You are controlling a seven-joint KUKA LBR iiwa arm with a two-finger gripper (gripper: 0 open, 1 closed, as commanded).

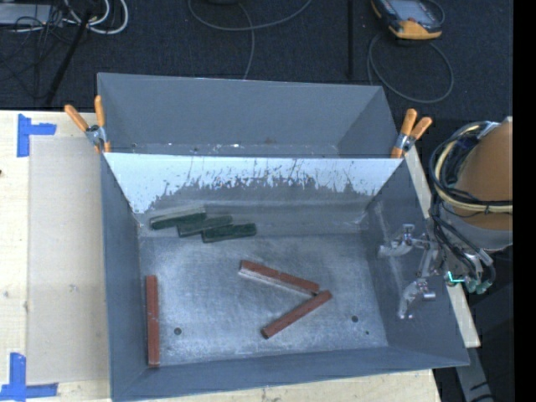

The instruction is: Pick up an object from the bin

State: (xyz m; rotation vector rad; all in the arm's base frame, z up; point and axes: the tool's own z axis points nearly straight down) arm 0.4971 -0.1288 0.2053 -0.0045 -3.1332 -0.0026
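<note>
Brown sticks (280,279) lie mid-floor, hand (409,270) near right wall (392,212).

Dark carpeted floor (167,32) crossed by loose black cables (254,48).

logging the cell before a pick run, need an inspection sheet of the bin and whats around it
surface: grey metal bin, floor speckled, back wall streaked.
job's things: three red-brown bars, one along the left wall, two near the floor's middle, seemingly meeting at their right ends; dark green bars overlapping at the back left.
clutter: nothing seen.
grippers: gripper by the bin's right wall, open, nothing between its fingers, apart from every bar.
cables: loose cables looped on the dark floor behind the bin.
surroundings: dark floor; a yellow-edged device lying on it behind the bin.
</note>
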